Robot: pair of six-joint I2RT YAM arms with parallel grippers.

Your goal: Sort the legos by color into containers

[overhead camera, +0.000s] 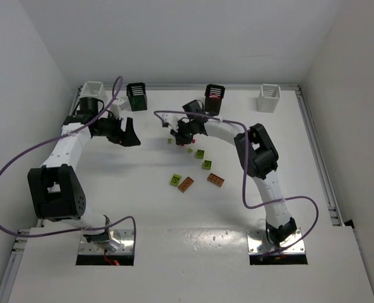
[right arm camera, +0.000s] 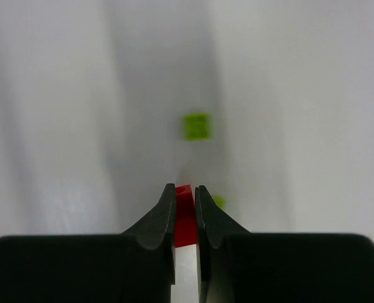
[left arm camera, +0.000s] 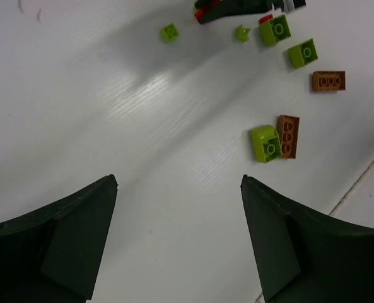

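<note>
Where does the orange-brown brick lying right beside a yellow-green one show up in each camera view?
Top external: orange-brown brick, mid-picture, below the right gripper.
Left wrist: right of middle.
Right wrist: not in it.
Shared landmark: the right gripper, shut on a red brick.

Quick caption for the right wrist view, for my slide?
Right gripper shut on a red lego, yellow-green lego blurred beyond.
</note>
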